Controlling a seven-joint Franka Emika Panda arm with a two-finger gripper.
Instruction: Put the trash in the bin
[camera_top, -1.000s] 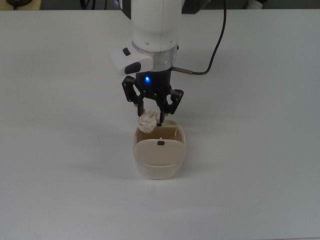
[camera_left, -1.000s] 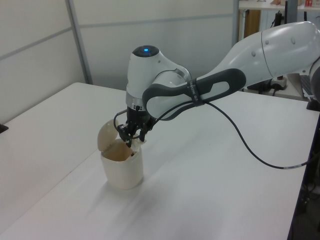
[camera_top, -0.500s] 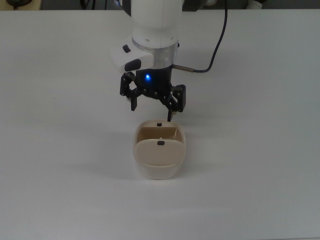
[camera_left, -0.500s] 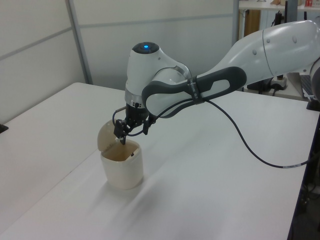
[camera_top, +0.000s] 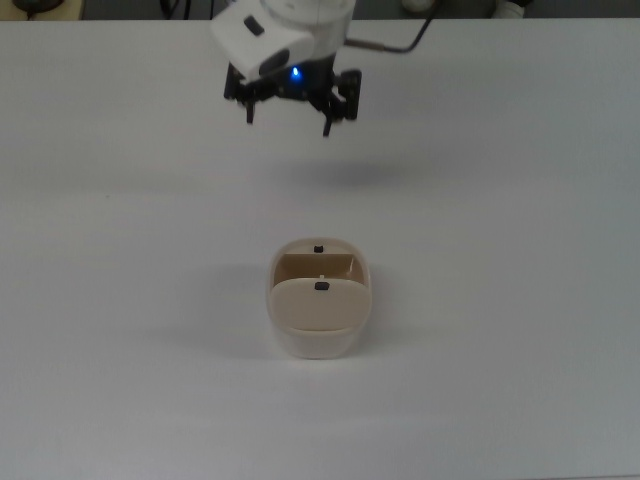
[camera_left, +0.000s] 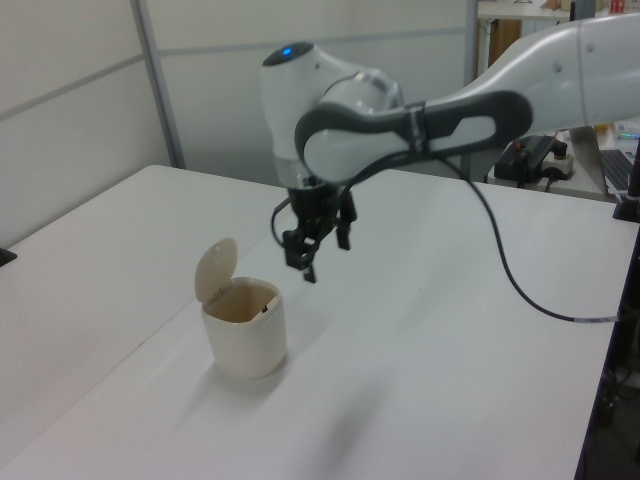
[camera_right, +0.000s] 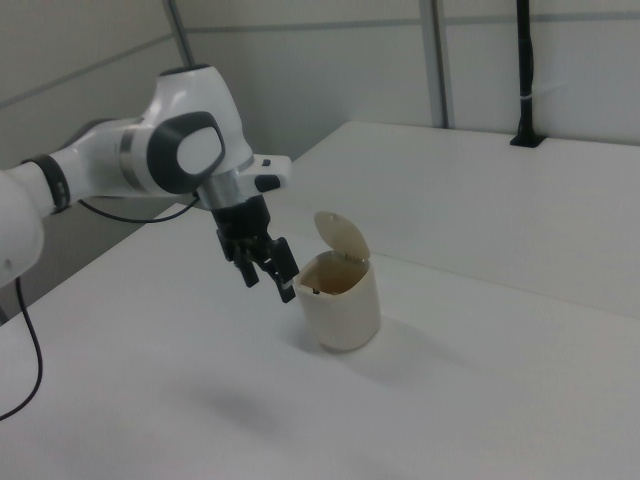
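The beige bin stands on the white table with its cream lid tipped up, which the left view and the right view show as well. No crumpled paper shows in any view; the bin's open mouth shows only its brown inside. My gripper hangs open and empty well above the table, beyond the bin toward the top view's upper edge. In the left view the gripper is up and to the right of the bin; in the right view the gripper is just left of the bin.
A black cable trails from the arm across the table toward the left view's right. A dark post stands on the far table edge in the right view. White tabletop surrounds the bin.
A second ago the gripper held the paper wad over the bin's mouth. It opened, the wad dropped out of sight, and the gripper has since risen and pulled back from the bin.
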